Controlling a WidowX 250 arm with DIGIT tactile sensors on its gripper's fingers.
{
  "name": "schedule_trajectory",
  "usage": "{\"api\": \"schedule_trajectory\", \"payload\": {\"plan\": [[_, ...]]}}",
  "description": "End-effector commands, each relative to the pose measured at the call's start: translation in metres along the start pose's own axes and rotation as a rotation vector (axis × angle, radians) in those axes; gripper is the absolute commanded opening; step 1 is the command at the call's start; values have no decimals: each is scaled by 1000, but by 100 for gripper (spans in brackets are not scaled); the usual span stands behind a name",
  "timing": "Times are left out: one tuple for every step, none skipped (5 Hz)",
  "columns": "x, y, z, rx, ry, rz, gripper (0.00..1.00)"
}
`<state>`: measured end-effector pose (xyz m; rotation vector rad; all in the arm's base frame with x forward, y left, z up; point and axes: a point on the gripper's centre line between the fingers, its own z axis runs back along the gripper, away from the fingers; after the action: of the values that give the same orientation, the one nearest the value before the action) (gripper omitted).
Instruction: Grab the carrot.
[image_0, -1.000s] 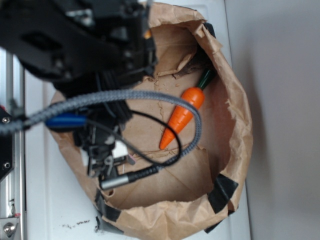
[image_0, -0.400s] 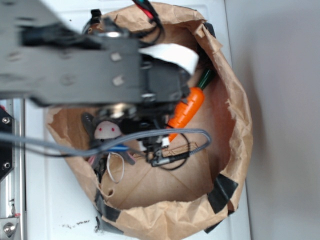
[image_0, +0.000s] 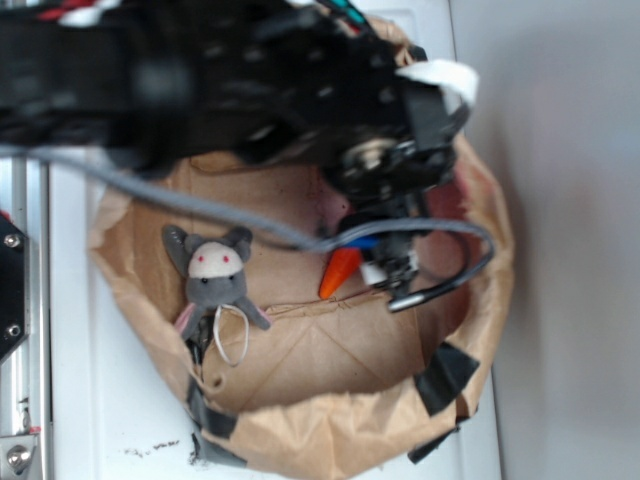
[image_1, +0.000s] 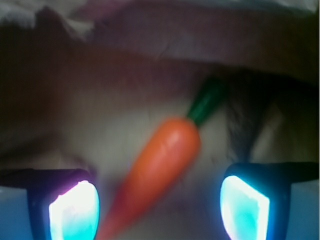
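Brown paper bag (image_0: 470, 330) holds carrot (image_1: 160, 160) and mouse (image_0: 212, 275); your gripper (image_1: 159, 202) hovers over carrot, jaws wide.

The arm (image_0: 200, 70) is a bulky black body, blurred in the exterior view, with what may be a round metal fitting (image_0: 372, 155) near its wrist end. A grey braided cable (image_0: 200, 205) trails from it and loops round to a thin black lead with a silver plug (image_0: 425, 290). A white tag (image_0: 440, 75) sticks out at the top. In the wrist view the gripper (image_1: 160, 205) shows two dark fingers with pale, glowing cyan pads (image_1: 242, 210).
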<state>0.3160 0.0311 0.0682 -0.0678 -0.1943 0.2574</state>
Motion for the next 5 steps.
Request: {"api": "schedule_trajectory", "payload": {"plan": [[42,-7,-22,-44,3,125,100],[42,-10,-26,-11,-6,155,0],[46,2,-21,48,-81,144,0],[47,6,-5,76,-176,150,0],[52,6,-5,100,-243,151,0]]}}
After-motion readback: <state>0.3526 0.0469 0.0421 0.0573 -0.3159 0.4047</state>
